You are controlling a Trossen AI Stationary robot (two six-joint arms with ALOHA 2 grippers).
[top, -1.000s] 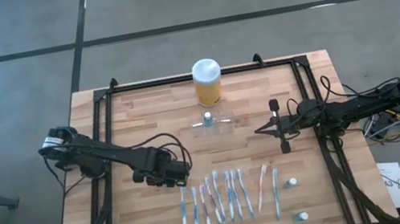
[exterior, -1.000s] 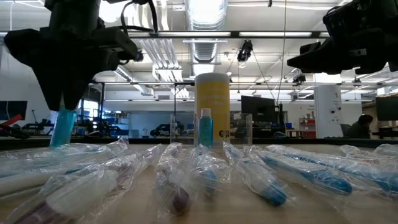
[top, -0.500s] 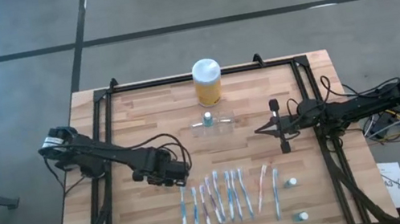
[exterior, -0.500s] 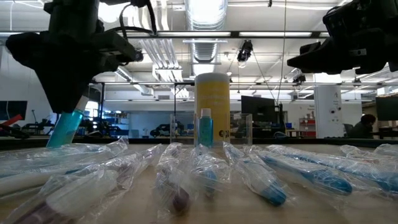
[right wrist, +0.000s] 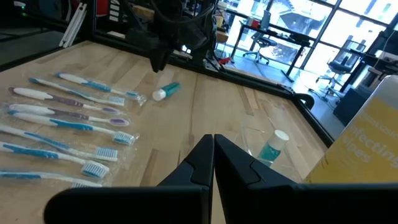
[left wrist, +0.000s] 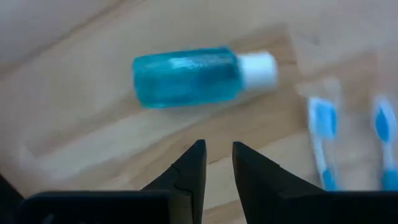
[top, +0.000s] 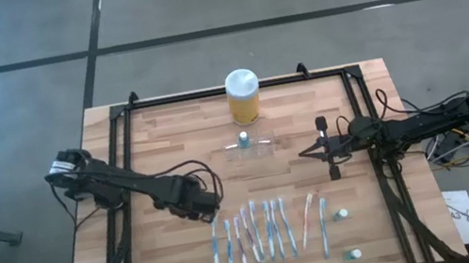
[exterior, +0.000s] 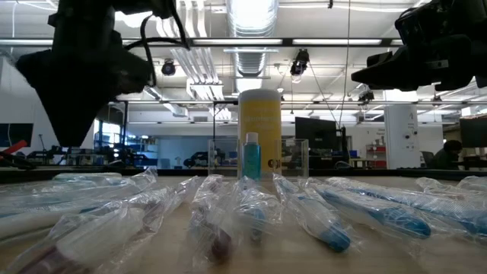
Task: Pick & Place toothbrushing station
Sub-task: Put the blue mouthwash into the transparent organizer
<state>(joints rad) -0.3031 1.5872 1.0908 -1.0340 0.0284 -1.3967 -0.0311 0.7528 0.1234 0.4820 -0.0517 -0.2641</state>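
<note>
The toothbrushing station (top: pixel 248 146) is a clear low holder at the table's middle, with a small blue bottle (top: pixel 242 139) standing in it; the right wrist view shows the station (right wrist: pixel 260 144) too. Another blue bottle with a white cap (left wrist: pixel 186 78) lies on its side on the wood, just beyond the fingertips of my left gripper (left wrist: pixel 217 155). That gripper (top: pixel 199 204) points straight down, its fingers a narrow gap apart with nothing between them. The fallen bottle (right wrist: pixel 166 91) lies under it. My right gripper (top: pixel 306 150) hovers level at the right, shut and holding nothing.
A row of several wrapped toothbrushes (top: pixel 266 233) lies along the near edge. Two small bottles (top: pixel 342 214) (top: pixel 355 254) stand at the near right. A yellow jar with a white lid (top: pixel 243 97) stands behind the station. Bare wood lies to the left.
The blue bottle hung upright below my left gripper, then tilted, and has dropped partly behind the wrapped toothbrushes in the low view; it now lies on its side on the table. The left gripper has rolled about its own axis while staying over the same spot.
</note>
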